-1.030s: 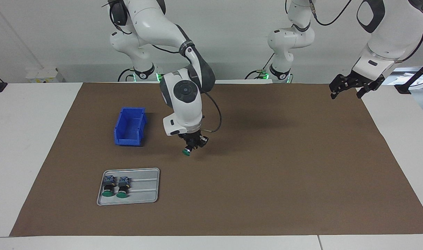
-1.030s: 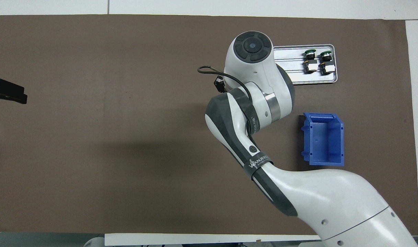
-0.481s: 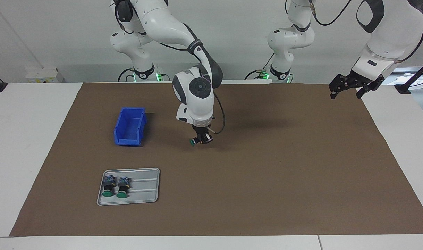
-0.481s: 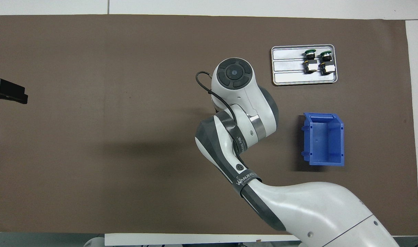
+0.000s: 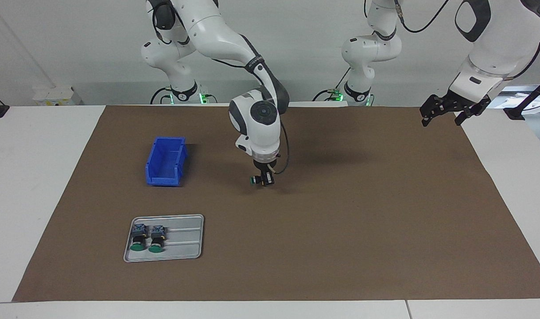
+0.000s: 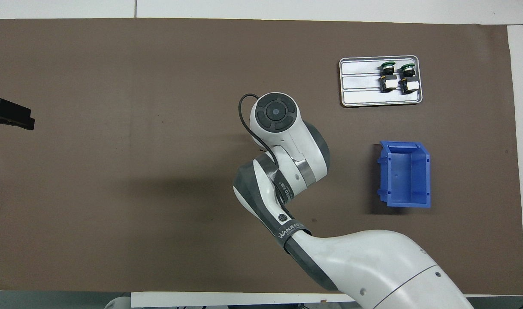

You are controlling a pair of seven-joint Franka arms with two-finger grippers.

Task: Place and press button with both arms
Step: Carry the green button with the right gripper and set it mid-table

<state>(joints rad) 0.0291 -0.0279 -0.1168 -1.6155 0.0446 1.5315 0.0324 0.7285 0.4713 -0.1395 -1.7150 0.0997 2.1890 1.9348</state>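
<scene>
From across the table, the right gripper [image 5: 263, 179] hangs low over the middle of the brown mat [image 5: 340, 230], its fingers clamped on a button [image 5: 254, 180] whose green cap points sideways toward the blue bin [image 5: 166, 161]. Whether the button already touches the mat I can't tell; it looks just above it. To set it down well, I'd turn the cap upward, lower it until the rear block sits flat, and only then let go, so it stands steady for a press. The left gripper [image 5: 449, 108] waits in the air over the mat's side at its own end of the table, fingers spread wide, holding nothing. Two spare buttons [image 5: 147, 238] lie side by side in the grey tray [image 5: 185, 239], farther from the robots than the bin.

From above, the right arm's wrist covers both its gripper and the button, so the grip can't be checked here. The tray [image 6: 360, 86], the spare buttons [image 6: 397, 77] and the bin [image 6: 405, 174] sit toward the right arm's end. The left gripper [image 6: 10, 116] shows only as a black tip at the edge.
</scene>
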